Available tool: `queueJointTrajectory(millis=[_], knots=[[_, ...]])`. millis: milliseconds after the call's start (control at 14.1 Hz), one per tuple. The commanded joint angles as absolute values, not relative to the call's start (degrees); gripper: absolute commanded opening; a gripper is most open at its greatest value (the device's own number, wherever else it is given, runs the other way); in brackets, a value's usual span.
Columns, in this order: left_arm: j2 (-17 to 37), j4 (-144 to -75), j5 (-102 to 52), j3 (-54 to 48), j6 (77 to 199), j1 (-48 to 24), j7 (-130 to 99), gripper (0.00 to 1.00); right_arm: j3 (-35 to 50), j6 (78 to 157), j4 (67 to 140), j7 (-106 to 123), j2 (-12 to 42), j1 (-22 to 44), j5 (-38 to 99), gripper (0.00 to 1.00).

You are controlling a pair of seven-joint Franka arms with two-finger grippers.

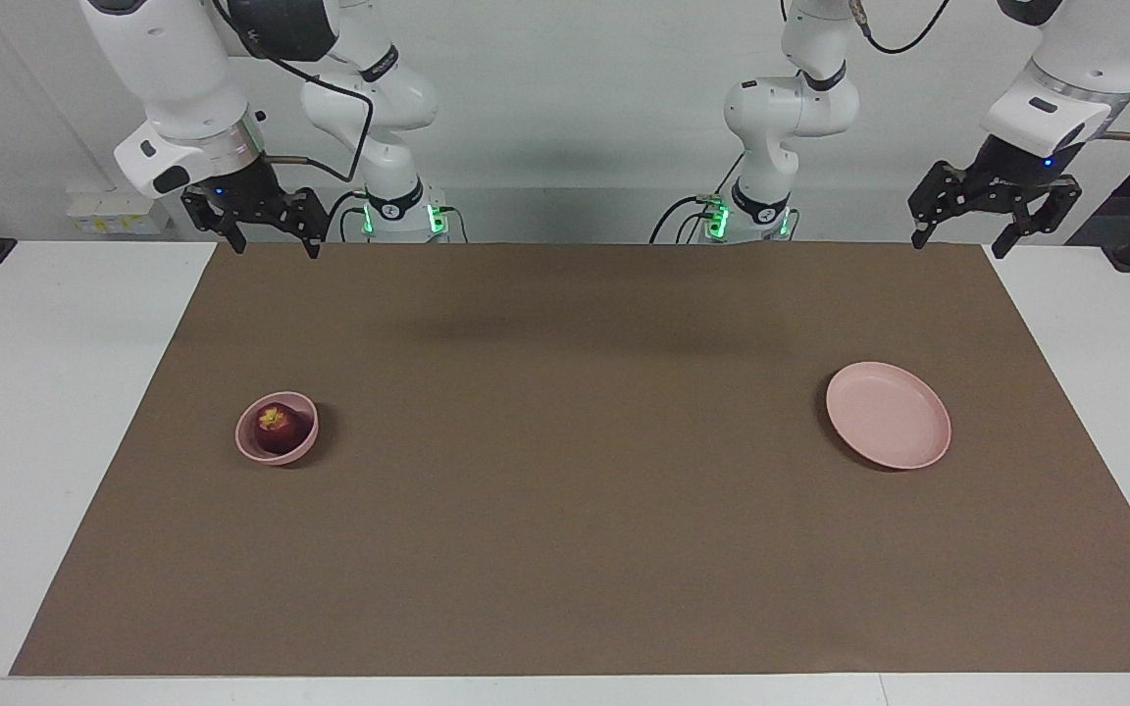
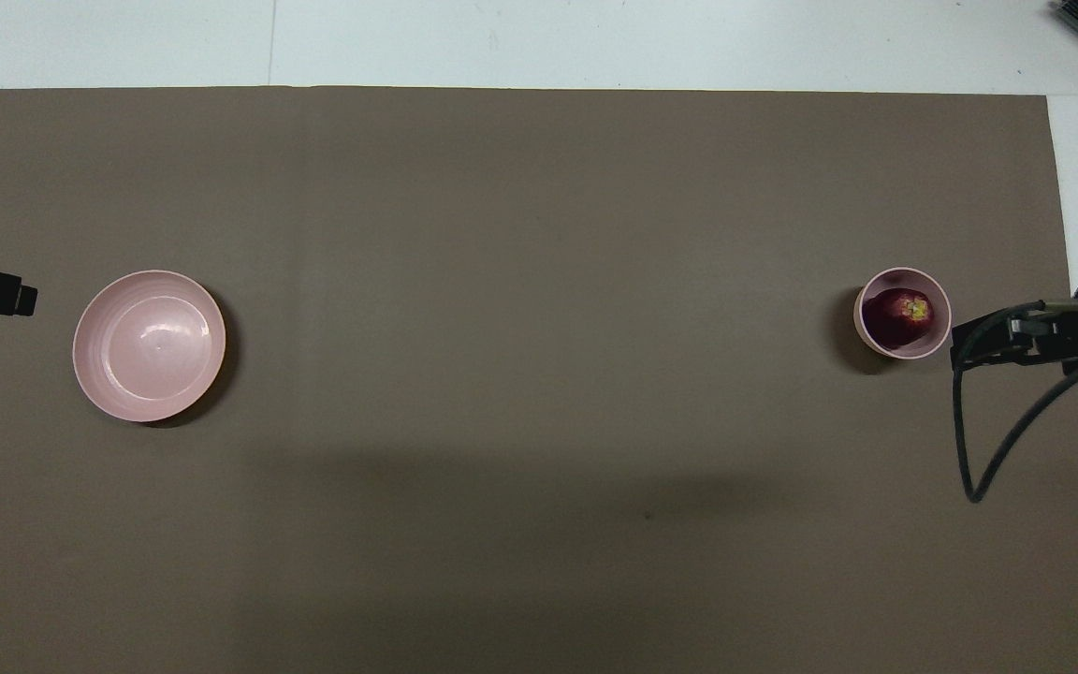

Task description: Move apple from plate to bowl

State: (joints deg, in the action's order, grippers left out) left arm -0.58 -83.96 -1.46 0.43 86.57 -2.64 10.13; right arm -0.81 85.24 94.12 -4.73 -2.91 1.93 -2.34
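The dark red apple (image 1: pixel 276 427) (image 2: pixel 906 315) sits inside the small deep pink bowl (image 1: pixel 253 449) (image 2: pixel 876 344) toward the right arm's end of the mat, yellow stem patch up. The wide flat pink plate (image 1: pixel 887 414) (image 2: pixel 148 344) lies bare toward the left arm's end. My right gripper (image 1: pixel 272 247) hangs open and high over the bowl's end of the mat, well clear of the bowl. My left gripper (image 1: pixel 960 245) hangs open over the plate's end of the mat, holding nothing.
A brown mat (image 1: pixel 565 510) covers most of the white table (image 1: pixel 35 392). A black cable (image 2: pixel 969 440) loops from the right arm near the bowl in the overhead view.
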Motion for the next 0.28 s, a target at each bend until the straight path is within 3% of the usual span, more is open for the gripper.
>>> queueJointTrajectory(millis=[0,213], knots=[[-0.62,-82.97,-1.49,0.44,85.08,-2.81,10.11,1.00,-1.23,83.94,92.03,-3.16,-2.55,2.20,-0.62,1.00],[-0.62,-82.97,-1.49,0.35,85.17,-2.99,10.11,1.00,-1.32,84.20,91.93,-3.16,-2.55,2.02,-0.61,1.00]])
